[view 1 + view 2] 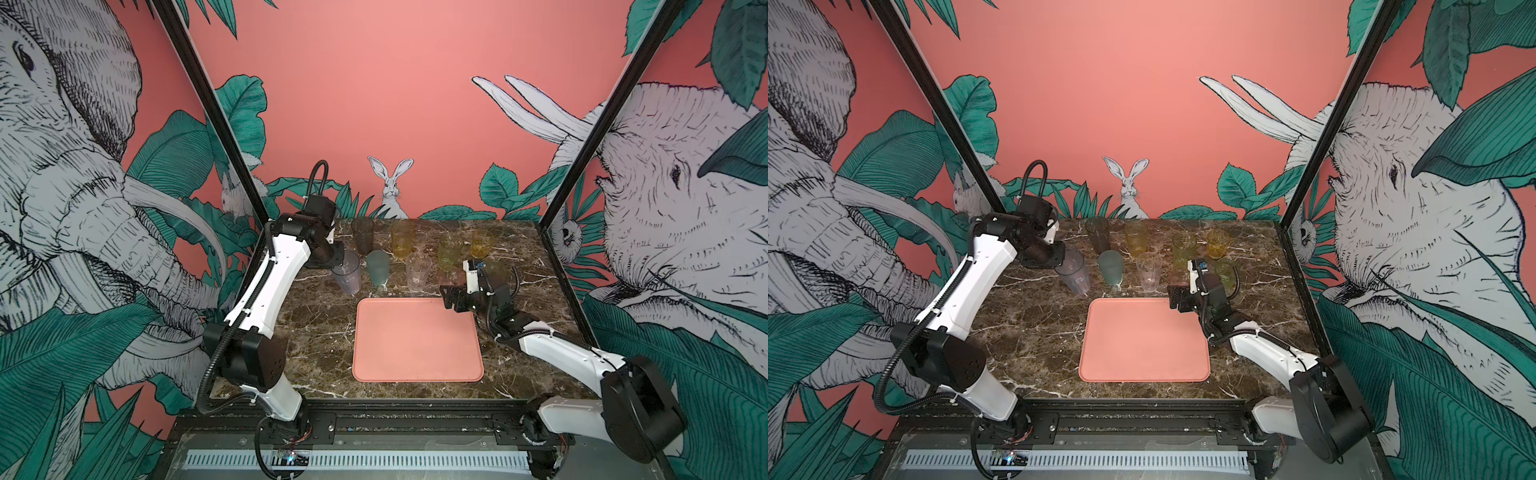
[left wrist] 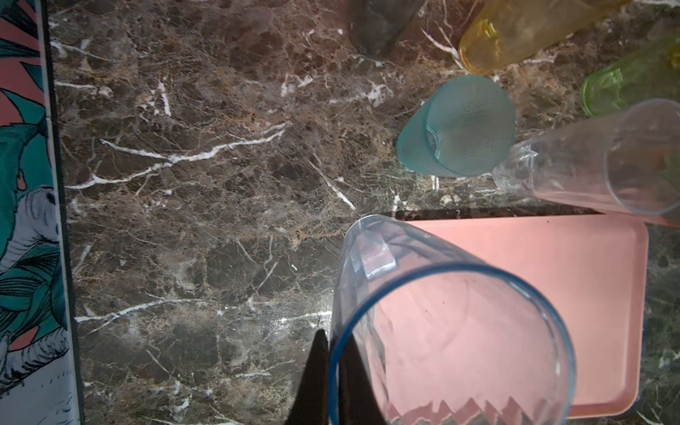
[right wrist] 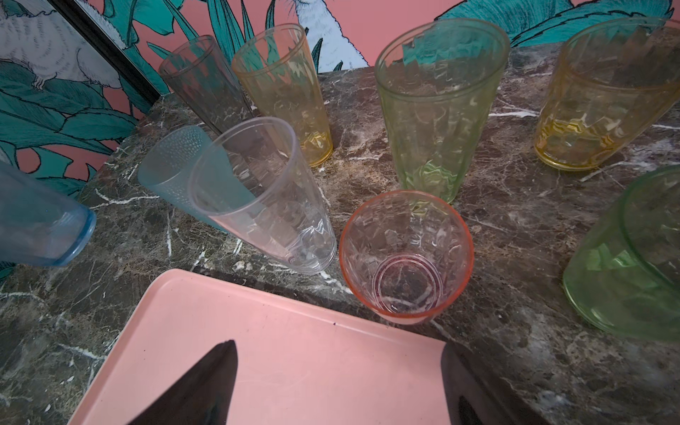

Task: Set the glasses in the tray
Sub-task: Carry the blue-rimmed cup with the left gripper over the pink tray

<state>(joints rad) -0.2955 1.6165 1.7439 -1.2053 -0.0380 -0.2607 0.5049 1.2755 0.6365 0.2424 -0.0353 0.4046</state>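
My left gripper [image 2: 334, 342] is shut on the rim of a tall bluish glass [image 1: 347, 272], one finger inside and one outside. The glass hangs tilted over the marble, just off the far left corner of the salmon-pink tray [image 1: 415, 340], which holds nothing. My right gripper [image 3: 338, 346] stands open and empty over the tray's [image 3: 294, 349] far right corner, right in front of a short pink glass [image 3: 404, 257]. Behind the tray stand a clear glass [image 3: 265, 195], a teal-grey one [image 3: 173, 165] and a tall green one [image 3: 438, 110].
Along the back stand a smoky grey glass [image 1: 363, 235], a tall amber one [image 1: 402, 239] and a short amber one [image 1: 482, 243]. A short green glass [image 3: 633, 265] sits close beside my right wrist. Black frame posts flank the marble table [image 1: 316, 332].
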